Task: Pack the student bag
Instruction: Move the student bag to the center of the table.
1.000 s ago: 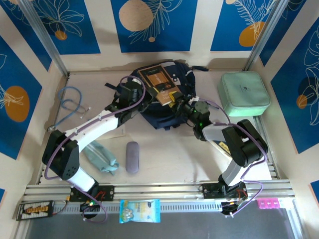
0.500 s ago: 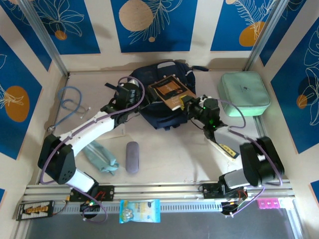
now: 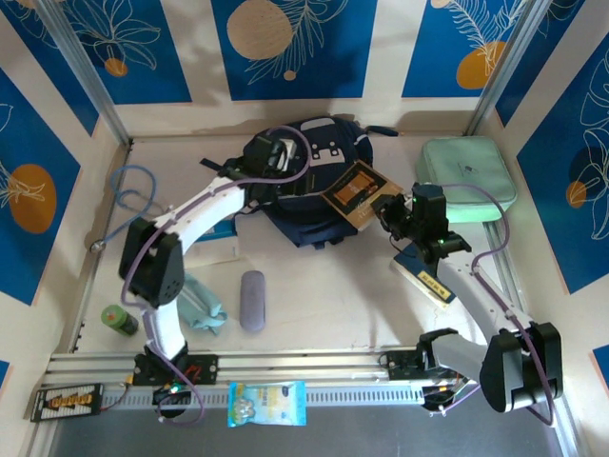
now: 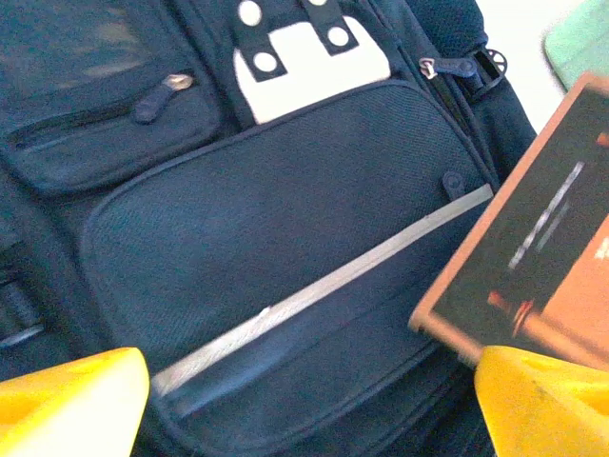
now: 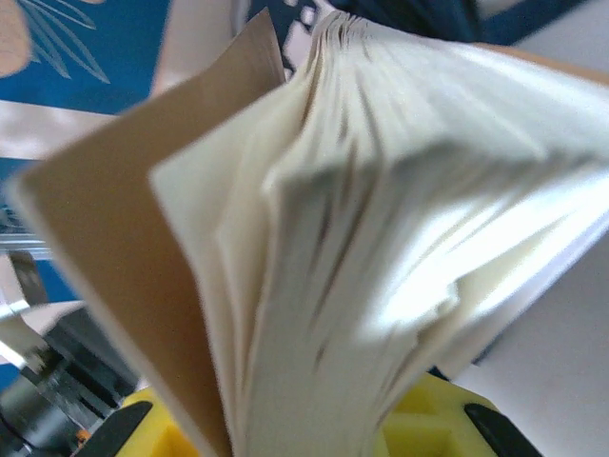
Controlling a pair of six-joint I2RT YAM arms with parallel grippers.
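Observation:
The student bag (image 3: 309,162), dark navy with a grey stripe and a light buckle patch, lies at the back middle of the table. My left gripper (image 3: 276,158) hovers open over its left part. In the left wrist view its yellow fingertips (image 4: 71,400) stand wide apart above the bag's front pocket (image 4: 276,238), with nothing between them. My right gripper (image 3: 392,211) is shut on a brown and black book (image 3: 357,193), which it holds tilted at the bag's right edge. In the right wrist view the book's fanned pages (image 5: 381,248) sit between the yellow fingers (image 5: 428,424).
A mint green zip case (image 3: 466,179) sits back right. A second book (image 3: 428,278) lies under the right arm. A blue cable (image 3: 133,195), a teal pouch (image 3: 195,303), a grey oblong case (image 3: 252,300) and a green can (image 3: 119,319) lie left and centre.
The left gripper has opened and moved down over the bag. The right gripper has carried the book right and nearer, off the bag's top.

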